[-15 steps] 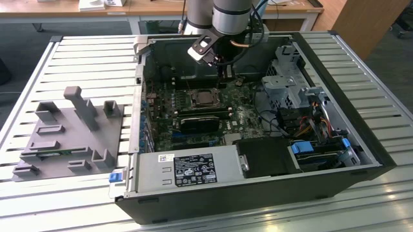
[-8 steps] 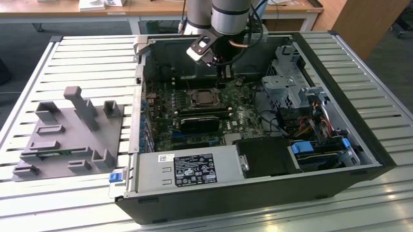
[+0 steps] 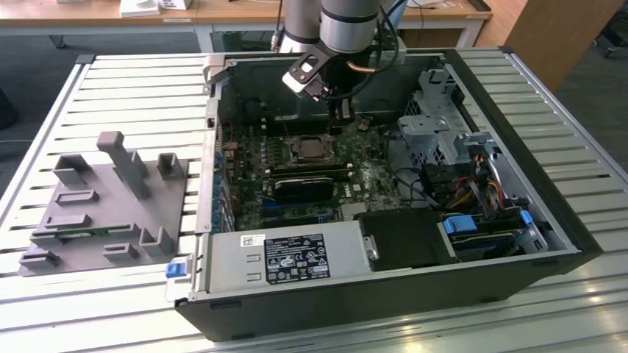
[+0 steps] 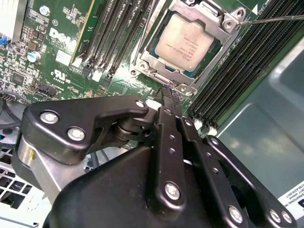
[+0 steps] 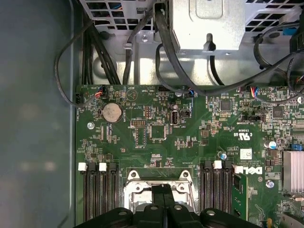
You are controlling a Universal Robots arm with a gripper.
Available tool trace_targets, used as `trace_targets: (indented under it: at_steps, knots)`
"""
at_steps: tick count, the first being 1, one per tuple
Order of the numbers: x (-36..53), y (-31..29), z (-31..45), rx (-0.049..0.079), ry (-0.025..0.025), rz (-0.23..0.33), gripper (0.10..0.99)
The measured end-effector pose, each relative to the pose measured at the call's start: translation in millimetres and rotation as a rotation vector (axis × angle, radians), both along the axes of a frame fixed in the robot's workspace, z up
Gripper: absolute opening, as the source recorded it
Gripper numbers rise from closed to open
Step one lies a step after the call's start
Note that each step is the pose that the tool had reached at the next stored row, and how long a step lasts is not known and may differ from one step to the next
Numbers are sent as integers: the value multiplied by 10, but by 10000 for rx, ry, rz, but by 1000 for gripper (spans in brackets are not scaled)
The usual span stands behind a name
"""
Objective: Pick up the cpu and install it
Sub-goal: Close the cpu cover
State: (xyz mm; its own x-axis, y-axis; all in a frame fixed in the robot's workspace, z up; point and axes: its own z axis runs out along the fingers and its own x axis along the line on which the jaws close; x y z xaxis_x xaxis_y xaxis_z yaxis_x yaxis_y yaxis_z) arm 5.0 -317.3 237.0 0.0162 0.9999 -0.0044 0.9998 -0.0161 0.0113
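1. Since the cpu (image 4: 187, 40) is seen lying flat in its socket on the motherboard (image 5: 190, 133), inside the open computer case (image 3: 393, 294) on the slatted table (image 3: 128, 81), the pick-up and the placement are judged to be done.
2. In the second wrist view the chip's silver top is bordered by the metal socket frame (image 4: 156, 73), which lies down around it. A thin lever (image 4: 270, 20) is seen beside one corner, and whether it is latched cannot be told.
3. The jaws are seen closed together with nothing between them. Their tips are poised above the board, just beside the socket's edge and apart from the chip.
4. In the exterior view the arm (image 3: 345, 22) is seen reaching down into the case, with its tip near the socket.
5. The installation is therefore judged nearly or wholly complete, and at most the securing of the lever may be left.
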Motion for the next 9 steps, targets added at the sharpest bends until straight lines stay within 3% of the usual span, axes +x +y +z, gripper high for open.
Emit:
trace_targets:
  at_steps: [9]
  knots:
    - [-44, -3, -14, 0, -1, -1, 106]
